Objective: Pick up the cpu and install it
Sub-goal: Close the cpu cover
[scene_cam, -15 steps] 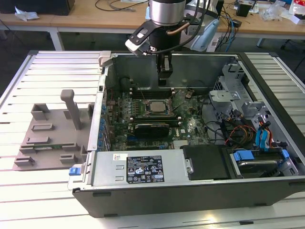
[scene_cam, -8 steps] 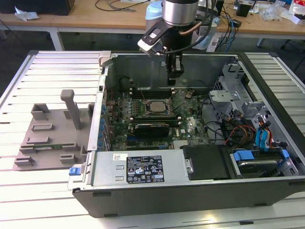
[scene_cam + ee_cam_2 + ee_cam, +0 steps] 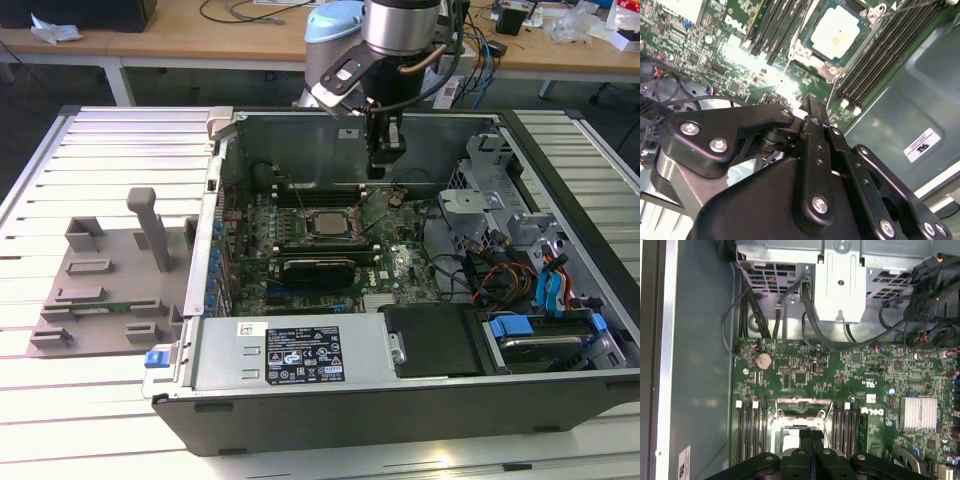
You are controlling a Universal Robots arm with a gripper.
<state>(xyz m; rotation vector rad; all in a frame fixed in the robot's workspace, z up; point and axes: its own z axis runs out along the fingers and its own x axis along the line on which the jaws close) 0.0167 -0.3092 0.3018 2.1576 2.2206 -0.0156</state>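
Note:
The cpu (image 3: pixel 328 222), a pale square chip, lies flat in the metal-framed socket (image 3: pixel 303 232) in the middle of the motherboard inside the open computer case. In the second wrist view the cpu (image 3: pixel 837 35) shows its light top plate between rows of memory slots. My gripper (image 3: pixel 380 168) hangs above the board, off to the exterior view's right of the socket and a little farther back. Its black fingers (image 3: pixel 806 437) press together with nothing between them. In the second wrist view the gripper (image 3: pixel 812 107) points toward the board short of the socket.
A long grey box with a label (image 3: pixel 290 355) spans the case's near side. A metal drive cage (image 3: pixel 500 190) and cable bundles (image 3: pixel 500 275) fill the exterior view's right. A grey fixture plate (image 3: pixel 110 280) with an upright post sits outside the case on the slatted table.

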